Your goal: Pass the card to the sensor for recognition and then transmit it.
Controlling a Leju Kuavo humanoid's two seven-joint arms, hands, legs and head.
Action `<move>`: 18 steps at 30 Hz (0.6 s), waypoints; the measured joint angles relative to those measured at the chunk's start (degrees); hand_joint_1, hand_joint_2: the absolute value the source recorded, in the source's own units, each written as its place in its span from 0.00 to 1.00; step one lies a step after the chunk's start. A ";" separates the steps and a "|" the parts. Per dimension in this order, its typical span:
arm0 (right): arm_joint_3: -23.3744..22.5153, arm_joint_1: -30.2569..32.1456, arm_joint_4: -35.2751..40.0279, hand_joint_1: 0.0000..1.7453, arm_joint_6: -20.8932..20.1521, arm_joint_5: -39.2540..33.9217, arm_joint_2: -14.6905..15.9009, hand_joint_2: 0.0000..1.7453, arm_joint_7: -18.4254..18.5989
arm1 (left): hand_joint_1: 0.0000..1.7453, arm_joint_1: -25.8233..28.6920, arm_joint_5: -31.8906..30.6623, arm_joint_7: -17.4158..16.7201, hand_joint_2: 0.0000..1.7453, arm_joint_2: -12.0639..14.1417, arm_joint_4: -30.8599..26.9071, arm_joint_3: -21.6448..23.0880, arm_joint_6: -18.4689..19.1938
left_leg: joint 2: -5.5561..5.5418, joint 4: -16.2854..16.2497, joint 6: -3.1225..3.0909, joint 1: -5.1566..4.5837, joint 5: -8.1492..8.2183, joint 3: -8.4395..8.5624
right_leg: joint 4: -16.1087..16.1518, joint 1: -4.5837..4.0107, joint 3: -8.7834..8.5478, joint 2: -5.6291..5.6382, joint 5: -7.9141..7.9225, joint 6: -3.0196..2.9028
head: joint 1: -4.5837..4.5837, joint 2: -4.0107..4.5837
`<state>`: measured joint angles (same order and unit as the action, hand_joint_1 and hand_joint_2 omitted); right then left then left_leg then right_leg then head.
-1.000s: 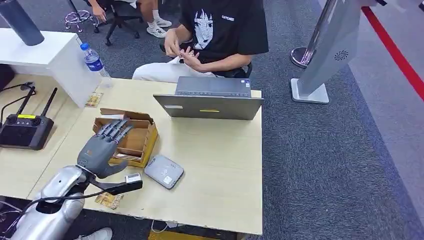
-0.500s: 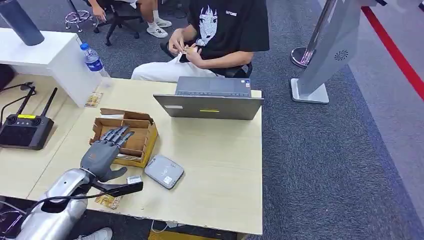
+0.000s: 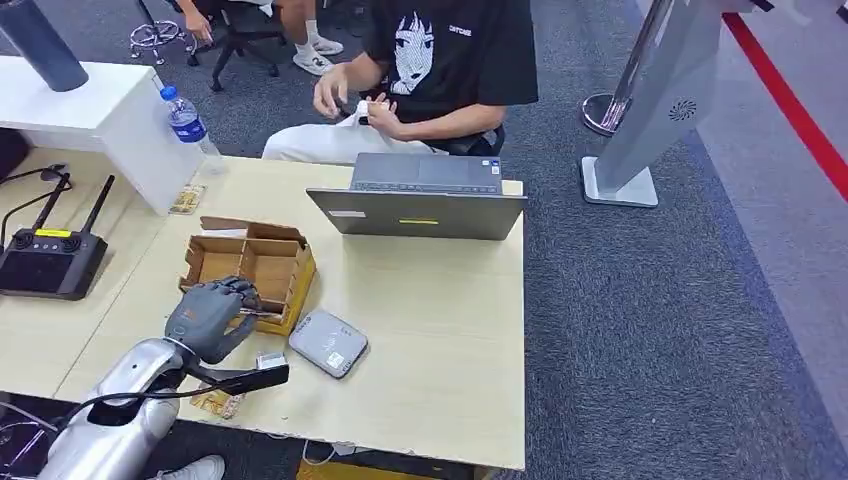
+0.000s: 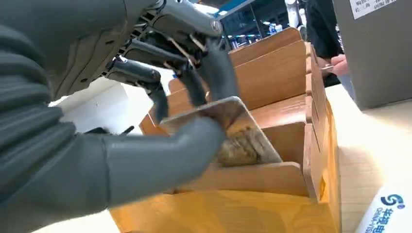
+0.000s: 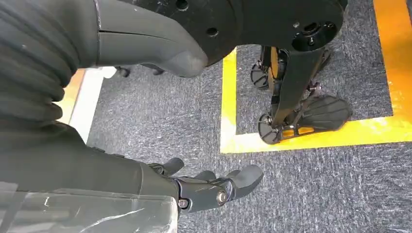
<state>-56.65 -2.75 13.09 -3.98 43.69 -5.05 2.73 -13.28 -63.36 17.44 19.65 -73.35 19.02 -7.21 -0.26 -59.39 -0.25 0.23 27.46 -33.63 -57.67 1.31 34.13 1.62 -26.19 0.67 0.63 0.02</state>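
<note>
The left hand (image 3: 210, 312) was seen at the near edge of the cardboard box (image 3: 252, 268), at about eight o'clock on the table (image 3: 440, 330), its fingers curled over the box's front compartment. In the left wrist view the card (image 4: 228, 127) was pinched between the thumb and the darker fingers (image 4: 214, 68), tilted, with its lower end inside that compartment, against the front wall. The grey sensor (image 3: 328, 342) lay flat just beside the box at its four o'clock corner, a little apart from the hand. Open tabletop was left from the sensor toward three o'clock, up to the table's right edge. A laptop (image 3: 420, 200) stood at twelve o'clock, with a seated person (image 3: 430, 70) behind it. The right hand (image 5: 209, 187) hung above grey carpet, fingers loosely spread, holding nothing.
</note>
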 joint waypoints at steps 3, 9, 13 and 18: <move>0.00 -0.01 0.00 0.00 0.00 0.00 0.00 1.00 0.00 | 1.00 0.00 0.06 0.02 1.00 -0.02 0.00 0.00 0.09 | 0.00 0.00 0.00 0.00 0.00 0.00 | 0.00 0.00 0.00 0.00 0.00 0.00 | -0.02 0.00; -0.09 -0.01 0.00 0.00 0.00 0.07 0.00 1.00 0.00 | 1.00 -0.01 0.15 0.04 1.00 -0.28 -0.15 -0.04 -1.59 | 0.00 0.00 0.00 0.00 0.00 0.01 | 0.00 0.00 0.01 0.00 0.00 0.00 | -0.02 0.00; -0.55 -0.04 0.00 0.00 -0.07 0.88 -0.02 1.00 -0.15 | 1.00 0.12 -0.20 -0.07 1.00 -2.23 -4.18 -1.05 -5.90 | -0.08 -0.01 0.00 0.00 -0.01 -0.02 | 0.00 0.00 -0.01 -0.05 0.00 0.00 | -0.02 0.00; -1.07 -0.11 0.00 0.00 -0.04 1.22 -0.33 1.00 -0.13 | 1.00 -0.31 -1.57 -0.79 1.00 -4.19 -10.79 -3.84 -6.51 | -0.03 -0.01 0.00 -0.01 0.00 -0.01 | 0.00 0.01 0.01 -0.01 0.00 0.00 | -0.02 0.00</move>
<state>-57.72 -2.86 13.09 -4.02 44.92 -5.38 2.60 -13.58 -64.93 16.66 15.45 -84.14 15.17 -13.73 -0.29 -59.40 -0.25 0.23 27.46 -33.64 -57.67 1.31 34.14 1.61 -26.19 0.67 0.61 0.02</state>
